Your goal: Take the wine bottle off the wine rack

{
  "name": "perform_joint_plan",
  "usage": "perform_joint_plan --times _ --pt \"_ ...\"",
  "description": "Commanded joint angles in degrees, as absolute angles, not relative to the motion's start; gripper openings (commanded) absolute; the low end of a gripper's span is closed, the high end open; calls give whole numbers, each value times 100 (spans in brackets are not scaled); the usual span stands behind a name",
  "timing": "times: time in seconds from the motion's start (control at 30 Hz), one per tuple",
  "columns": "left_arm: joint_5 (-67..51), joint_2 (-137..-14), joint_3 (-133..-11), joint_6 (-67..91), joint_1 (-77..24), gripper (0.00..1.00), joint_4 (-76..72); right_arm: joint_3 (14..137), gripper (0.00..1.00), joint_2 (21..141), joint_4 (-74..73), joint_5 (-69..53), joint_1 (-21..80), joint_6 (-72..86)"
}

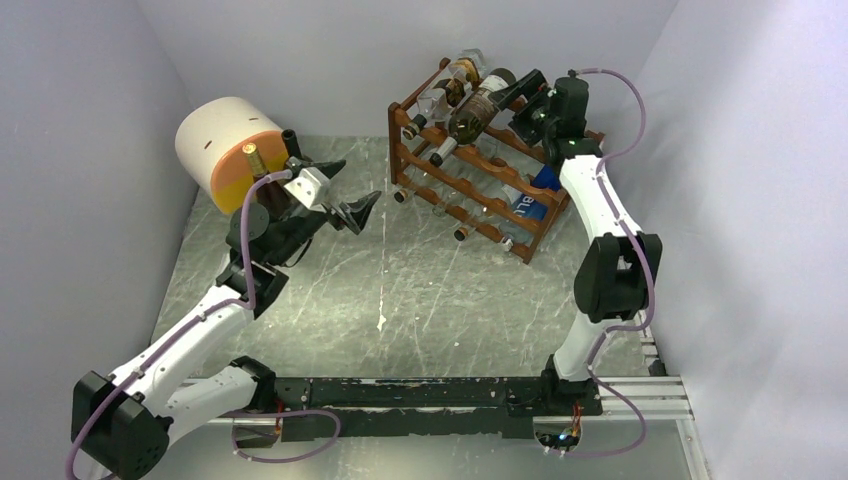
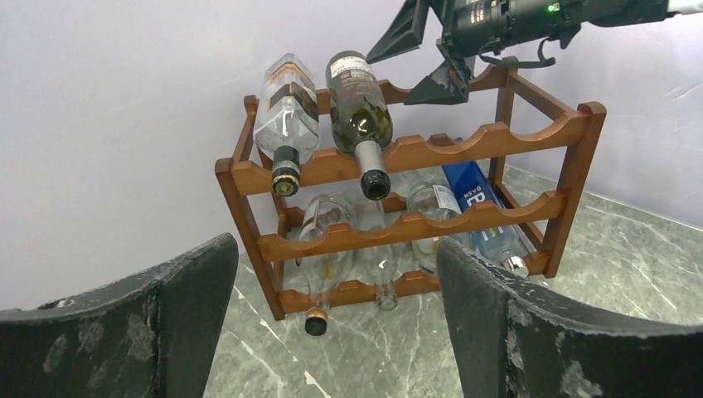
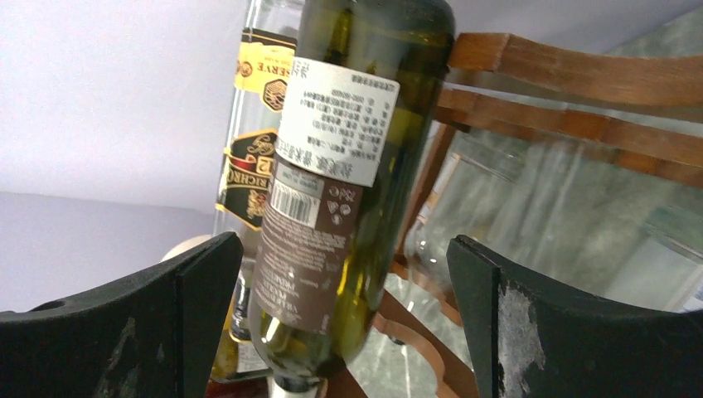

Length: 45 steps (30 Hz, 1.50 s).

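Observation:
The reddish-brown wine rack (image 1: pixel 500 165) stands at the back right, tiered, with several bottles lying in it. A dark green wine bottle (image 1: pixel 480 112) with a brown and white label lies on the top tier, neck towards the front. My right gripper (image 1: pixel 522 105) is open at the bottle's base end. In the right wrist view the bottle (image 3: pixel 348 166) lies between the gripper's (image 3: pixel 340 323) spread fingers with gaps on both sides. My left gripper (image 1: pixel 350 190) is open and empty, left of the rack and above the table. Its view shows the rack (image 2: pixel 431 149) and the bottle (image 2: pixel 358 108).
A clear liquor bottle (image 2: pixel 286 108) lies next to the wine bottle on the top tier. Clear bottles and a blue one (image 2: pixel 477 203) fill the lower tiers. A white and orange cylinder (image 1: pixel 225 145) and a gold-capped bottle (image 1: pixel 252 160) stand at the back left. Walls close in on three sides.

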<state>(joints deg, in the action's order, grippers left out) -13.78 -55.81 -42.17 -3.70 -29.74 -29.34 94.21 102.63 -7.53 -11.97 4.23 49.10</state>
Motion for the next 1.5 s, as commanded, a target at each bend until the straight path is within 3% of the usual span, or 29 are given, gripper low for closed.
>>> perform_joint_plan --times 0.0,0.43,0.57,0.97,1.47 --pt "-1508 -5623 -4236 -412 -3015 92 -3169 9682 100 10615 -55 -1611 392 5400" --pt "-1573 -5664 -4224 -448 -3023 91 -3182 9886 98 11416 590 -1824 605 6283" --pt "-1579 -5678 -4212 -460 -3016 91 -3196 9854 92 11540 800 -1873 604 6587" --pt "-1578 -5818 -4192 -535 -3039 90 -3190 10035 86 11989 1327 -2040 604 7238" --pt "-1481 -5841 -4182 -719 -3046 90 -3147 9405 35 10927 2261 -2195 548 8025"
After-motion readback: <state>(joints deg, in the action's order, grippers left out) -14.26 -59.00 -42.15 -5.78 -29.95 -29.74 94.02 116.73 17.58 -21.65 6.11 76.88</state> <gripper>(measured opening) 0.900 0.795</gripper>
